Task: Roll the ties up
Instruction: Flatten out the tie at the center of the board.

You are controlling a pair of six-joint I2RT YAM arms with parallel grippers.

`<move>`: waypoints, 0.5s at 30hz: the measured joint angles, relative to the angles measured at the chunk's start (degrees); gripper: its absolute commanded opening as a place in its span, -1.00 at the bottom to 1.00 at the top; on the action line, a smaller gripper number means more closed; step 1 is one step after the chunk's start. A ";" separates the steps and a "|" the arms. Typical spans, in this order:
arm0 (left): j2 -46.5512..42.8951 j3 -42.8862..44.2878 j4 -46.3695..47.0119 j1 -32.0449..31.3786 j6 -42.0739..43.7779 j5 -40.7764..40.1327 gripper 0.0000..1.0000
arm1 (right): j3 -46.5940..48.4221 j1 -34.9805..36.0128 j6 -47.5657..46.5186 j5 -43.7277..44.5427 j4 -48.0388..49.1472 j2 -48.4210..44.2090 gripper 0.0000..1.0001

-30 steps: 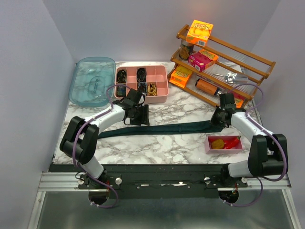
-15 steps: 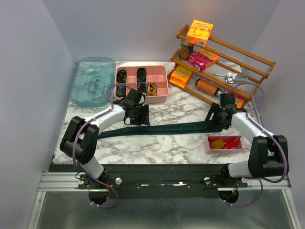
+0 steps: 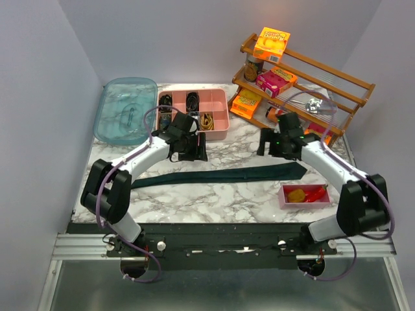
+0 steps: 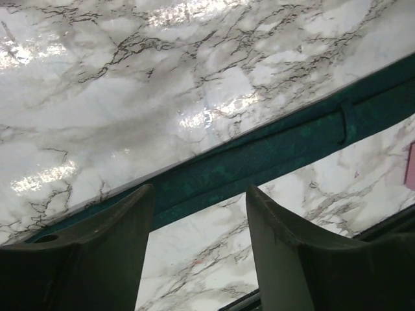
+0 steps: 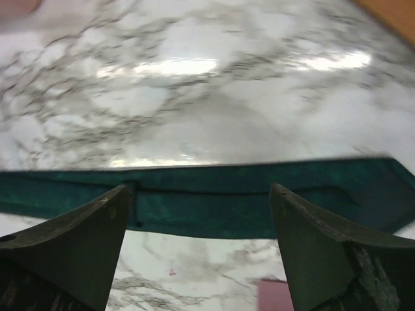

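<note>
At the bottom of the top view the 2 arm bases sit on a dark rail. Just beyond it, low on the right, a small pink tray (image 3: 286,196) holds red and yellow items I cannot identify. Across the middle of the marble table (image 3: 214,197) the tie (image 3: 220,175) lies flat and unrolled in 1 long strip, with its narrow end toward the left and its wider pointed end toward the right, near the tray but apart from it. The left gripper (image 4: 200,194) hangs just behind the strip's left-centre stretch with its fingers spread and nothing between them; its wrist view shows the teal fabric running diagonally on the marble beyond the gap. The right gripper (image 5: 200,194) is above the table just past the wide end, jaws released and spread wide, grasping no fabric; the pointed tip shows at the right of its wrist view. Farther back, upper centre, a pink divided box (image 3: 224,124) holds dark coils (image 3: 192,100) and 1 mustard-yellow coil (image 3: 207,120). A clear teal lid (image 3: 126,116) lies to its left, and a wooden rack (image 3: 337,87) with boxes and a can fills the upper right
</note>
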 measured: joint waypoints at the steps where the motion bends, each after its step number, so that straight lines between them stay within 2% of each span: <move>1: -0.24 0.04 0.13 0.28 -0.22 0.57 0.46 | 1.49 2.29 -0.44 0.00 -0.22 1.77 0.76; 4: -1.66 -0.09 0.46 1.90 -1.16 2.73 0.57 | 6.69 10.56 -1.75 -0.31 -0.50 8.90 -0.15; 5: -2.25 -0.28 0.85 2.60 -1.60 3.54 0.66 | 7.65 12.26 -2.49 -0.68 -0.46 10.49 -0.54; 8: -5.75 -2.51 3.52 6.62 -3.93 7.10 0.85 | 10.95 18.43 -2.62 -2.10 -1.29 15.50 -0.81; 11: -10.40 -6.19 6.91 11.13 -6.43 10.10 0.96 | 13.29 21.84 -2.86 -3.10 -1.70 18.82 -0.86; 15: -16.15 -9.84 10.60 16.04 -9.66 13.16 0.97 | 15.23 23.87 -2.86 -4.04 -1.75 22.10 -0.88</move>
